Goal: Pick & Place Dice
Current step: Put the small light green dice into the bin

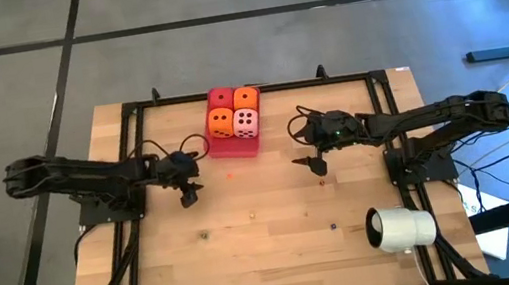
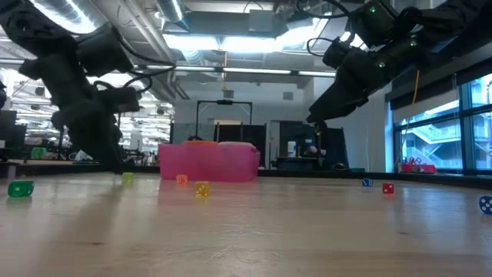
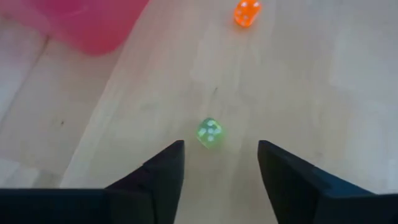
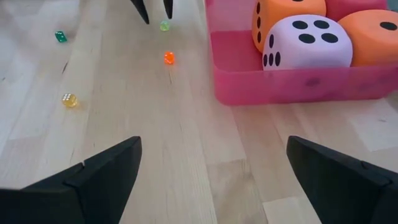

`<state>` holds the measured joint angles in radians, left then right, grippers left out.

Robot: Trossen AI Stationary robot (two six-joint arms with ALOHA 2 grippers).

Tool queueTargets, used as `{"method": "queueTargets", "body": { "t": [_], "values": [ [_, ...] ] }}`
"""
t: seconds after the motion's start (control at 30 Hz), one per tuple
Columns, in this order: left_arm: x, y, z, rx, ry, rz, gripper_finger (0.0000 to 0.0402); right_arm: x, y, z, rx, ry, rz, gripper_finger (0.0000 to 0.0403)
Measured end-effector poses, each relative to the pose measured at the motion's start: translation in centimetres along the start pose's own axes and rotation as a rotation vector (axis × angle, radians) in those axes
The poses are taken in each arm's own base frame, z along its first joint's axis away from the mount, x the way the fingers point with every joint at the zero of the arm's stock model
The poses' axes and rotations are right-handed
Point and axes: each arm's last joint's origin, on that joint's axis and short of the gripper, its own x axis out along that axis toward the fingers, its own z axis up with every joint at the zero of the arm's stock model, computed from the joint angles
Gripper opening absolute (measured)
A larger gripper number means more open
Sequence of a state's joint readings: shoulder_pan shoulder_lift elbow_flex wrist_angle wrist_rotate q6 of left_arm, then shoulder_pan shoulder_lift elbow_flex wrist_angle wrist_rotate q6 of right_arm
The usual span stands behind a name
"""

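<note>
Pale wood planks make up the counter (image 1: pixel 268 231), bordered by a black frame (image 1: pixel 128 108). The left arm (image 1: pixel 88 175) reaches in from its side and hangs low over the boards near the middle. Its jaws are apart and hold nothing. A tiny light-green die (image 3: pixel 210 132) lies on the wood just past their tips, in line with the gap between them. The right arm (image 1: pixel 433 118) reaches in from the opposite side, with its jaws spread wide and empty above bare wood.

A flat pink-red tray (image 1: pixel 235 147) sits at the far middle of the counter, between the two arms. A white cylinder (image 1: pixel 404 227) lies on its side near the front corner on the right arm's side.

All four dice are in the tray, packed two by two. The red one (image 1: pixel 221 98) and an orange one (image 1: pixel 246 97) are at the back. The second orange one (image 1: pixel 220 121) and the pale pink one (image 1: pixel 245 121) are in front.

Much smaller dice are scattered on the wood:
- an orange one (image 3: pixel 247 12) near the tray
- a yellow one (image 4: pixel 69 99)
- a dark green one (image 4: pixel 60 37)
- a blue one (image 2: pixel 367 182)
- a red one (image 2: pixel 388 188)
</note>
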<state>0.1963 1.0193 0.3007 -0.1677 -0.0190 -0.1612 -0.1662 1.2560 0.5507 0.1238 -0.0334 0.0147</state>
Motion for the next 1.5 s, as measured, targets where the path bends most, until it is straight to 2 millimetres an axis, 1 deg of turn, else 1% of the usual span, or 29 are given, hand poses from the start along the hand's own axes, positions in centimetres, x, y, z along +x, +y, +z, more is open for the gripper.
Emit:
{"method": "queueTargets", "body": {
  "t": [0.13, 0.3, 0.63, 1.1, 1.33, 1.4, 1.5],
  "values": [
    [0.5, 0.1, -0.2, -0.002, -0.034, 0.034, 0.0174, 0.0, 0.0, 0.0, 0.0, 0.0, 0.0, 0.04],
    [0.8, 0.1, -0.1, -0.015, -0.064, 0.032, 0.016, 0.0, 0.0, 0.0, 0.0, 0.0, 0.0, 0.04],
    [2.0, 0.2, -0.5, -0.015, -0.003, 0.046, 0.0138, 0.0, 0.0, 0.0, -0.001, -0.002, 0.0, 0.04],
    [2.1, 0.2, -0.6, -0.013, 0.007, 0.043, 0.0073, 0.0, 0.0, 0.0, -0.003, -0.002, 0.0, 0.04],
    [2.0, 0.0, 0.1, -0.003, -0.045, 0.014, 0.0066, 0.0, 0.0, 0.0, -0.003, -0.002, 0.0, 0.04],
    [1.9, -0.1, 0.7, -0.001, -0.058, 0.0, 0.0068, 0.0, 0.0, 0.0, -0.002, -0.002, 0.0, 0.04],
    [1.5, -0.6, 2.2, 0.014, -0.108, -0.022, 0.0069, 0.0, 0.0, 0.0, -0.002, -0.002, 0.0, 0.04]
  ]
}}
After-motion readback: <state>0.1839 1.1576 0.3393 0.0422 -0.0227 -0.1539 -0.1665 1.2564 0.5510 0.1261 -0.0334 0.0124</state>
